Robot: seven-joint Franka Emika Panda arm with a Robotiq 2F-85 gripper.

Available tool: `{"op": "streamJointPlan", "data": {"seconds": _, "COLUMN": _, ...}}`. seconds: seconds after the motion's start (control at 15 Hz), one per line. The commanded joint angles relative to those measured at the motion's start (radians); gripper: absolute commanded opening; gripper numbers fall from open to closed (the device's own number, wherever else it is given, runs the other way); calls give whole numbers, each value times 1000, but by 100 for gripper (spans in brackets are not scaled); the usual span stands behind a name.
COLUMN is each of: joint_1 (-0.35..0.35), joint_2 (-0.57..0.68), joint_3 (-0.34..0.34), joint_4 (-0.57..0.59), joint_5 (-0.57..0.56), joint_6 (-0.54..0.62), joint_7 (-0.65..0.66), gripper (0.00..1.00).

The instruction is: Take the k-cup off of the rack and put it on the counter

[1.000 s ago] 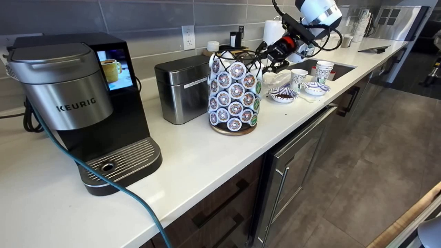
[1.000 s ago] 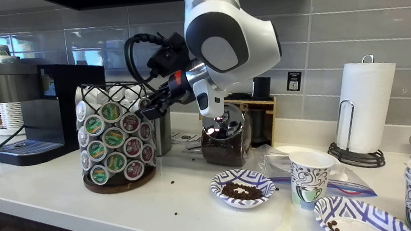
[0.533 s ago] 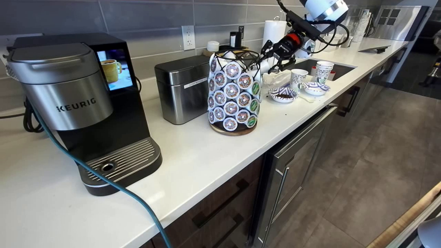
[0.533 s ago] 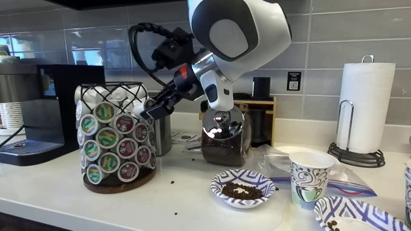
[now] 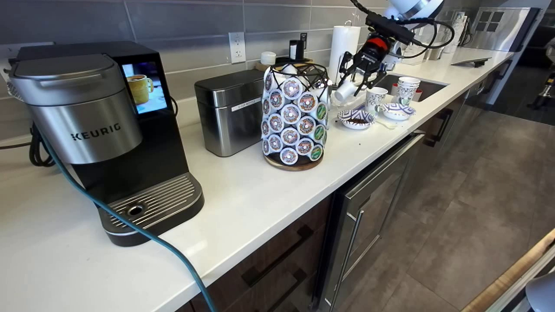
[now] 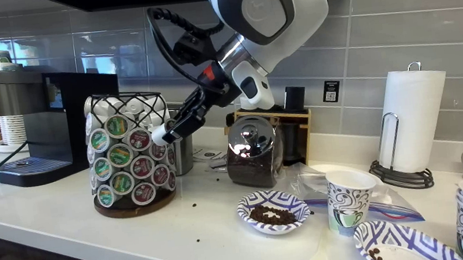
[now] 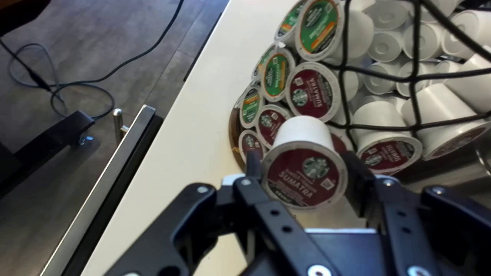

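Note:
The rack (image 5: 277, 164) is a dark-wire carousel on a round wooden base, filled with pods; it also shows in an exterior view (image 6: 135, 211) and in the wrist view (image 7: 347, 69). My gripper (image 5: 353, 85) is shut on a white k-cup (image 5: 345, 92) with a dark red Sumatra lid (image 7: 305, 176). The k-cup (image 6: 159, 136) is out of the rack, tilted, with its lid toward my gripper (image 6: 171, 132) and its base pointing outward. It is in the air just beside the rack's upper rows. The white counter (image 6: 211, 256) lies below.
A coffee maker (image 5: 86, 112) and a steel box (image 5: 234, 117) stand near the rack. A bowl of beans (image 6: 273, 212), paper cups (image 6: 346, 204), a glass jar (image 6: 253, 162) and a paper towel roll (image 6: 416, 120) stand on the counter's sink side.
My gripper has drawn back from the rack toward the sink side and tilted downward, with the k-cup now clear of the wires. The rack has turned slightly.

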Motion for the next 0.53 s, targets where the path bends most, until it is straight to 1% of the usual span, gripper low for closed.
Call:
{"op": "streamJointPlan", "data": {"seconds": 0.0, "joint_1": 37, "joint_2": -55, "joint_3": -6, "joint_4": -38, "joint_5": -160, "joint_6": 89, "joint_7": -21, "gripper": 29}}
{"op": "streamJointPlan", "data": {"seconds": 0.13, "joint_1": 49, "joint_2": -75, "joint_3": 5, "joint_4": -56, "joint_5": -230, "joint_6": 169, "joint_7": -41, "gripper": 29}}
{"op": "streamJointPlan", "data": {"seconds": 0.47, "joint_1": 80, "joint_2": -130, "joint_3": 44, "joint_4": -135, "joint_5": -338, "joint_6": 435, "joint_7": -98, "gripper": 29}}
